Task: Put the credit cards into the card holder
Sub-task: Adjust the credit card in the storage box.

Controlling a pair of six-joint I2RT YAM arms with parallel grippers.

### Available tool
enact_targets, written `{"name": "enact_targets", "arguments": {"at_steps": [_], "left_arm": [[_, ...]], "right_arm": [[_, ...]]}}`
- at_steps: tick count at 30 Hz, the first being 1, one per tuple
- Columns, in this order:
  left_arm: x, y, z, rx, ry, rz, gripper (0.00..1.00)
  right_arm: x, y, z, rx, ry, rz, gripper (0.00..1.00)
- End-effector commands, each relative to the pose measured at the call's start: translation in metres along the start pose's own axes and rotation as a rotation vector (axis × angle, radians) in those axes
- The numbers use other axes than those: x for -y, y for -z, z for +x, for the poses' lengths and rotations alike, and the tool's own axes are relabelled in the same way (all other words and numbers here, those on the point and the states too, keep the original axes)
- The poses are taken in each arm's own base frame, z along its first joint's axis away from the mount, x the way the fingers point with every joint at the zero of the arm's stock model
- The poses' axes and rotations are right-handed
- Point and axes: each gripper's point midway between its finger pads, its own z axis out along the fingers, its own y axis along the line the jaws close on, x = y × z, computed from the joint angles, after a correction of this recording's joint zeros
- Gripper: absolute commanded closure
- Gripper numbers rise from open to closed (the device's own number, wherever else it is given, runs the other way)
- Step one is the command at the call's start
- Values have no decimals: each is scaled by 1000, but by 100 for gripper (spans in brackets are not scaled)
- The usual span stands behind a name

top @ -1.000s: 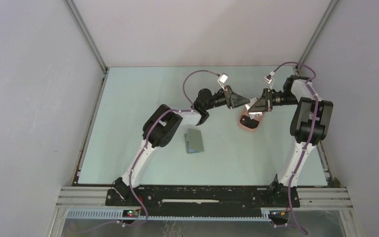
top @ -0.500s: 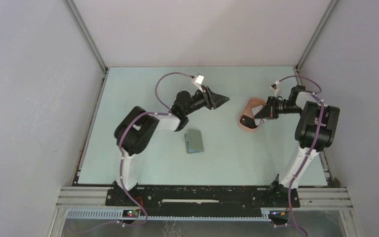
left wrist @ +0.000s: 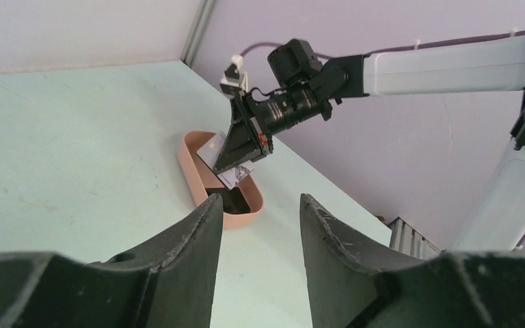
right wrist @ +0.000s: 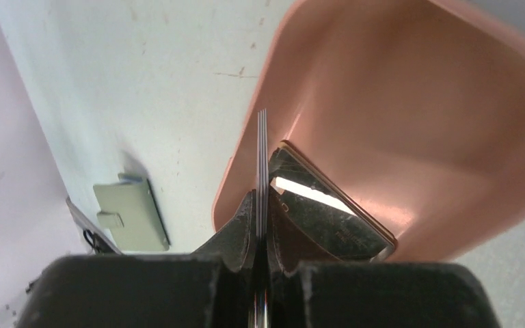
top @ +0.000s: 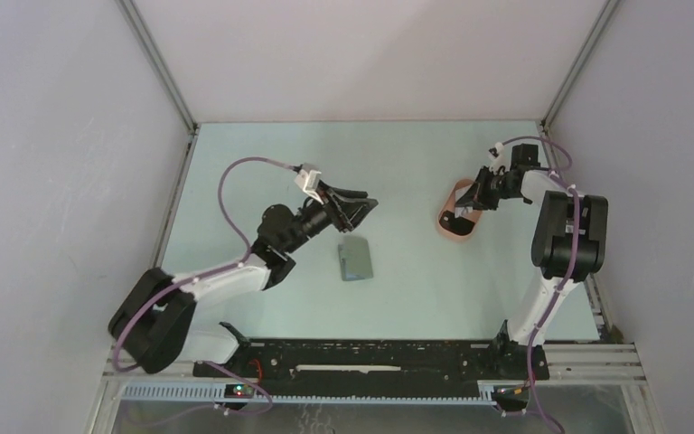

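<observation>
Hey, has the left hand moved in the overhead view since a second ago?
Yes. The left hand has pulled away from the pink tray, going left and nearer the arm bases, and is now just beyond the card holder.

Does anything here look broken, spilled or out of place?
Nothing looks broken or spilled. The one untidy thing: a black card lies slanted in the pink tray. The right hand pinches a silvery card edge-on over the tray; the card holder lies flat on the table.
</observation>
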Motion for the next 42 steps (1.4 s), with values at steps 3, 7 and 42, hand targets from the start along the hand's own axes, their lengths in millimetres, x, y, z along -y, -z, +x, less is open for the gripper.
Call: {"name": "enact_targets", "arguments": {"at_steps": [3, 7, 42], "left_arm": [[11, 45, -17, 22, -129, -68, 50], [13, 70, -14, 12, -127, -98, 50], [8, 111, 4, 22, -84, -165, 49]], "right_arm": [[-9, 12, -27, 153, -64, 92, 100], [-11, 6, -28, 161, -59, 105, 100], [4, -20, -21, 73, -149, 5, 79]]}}
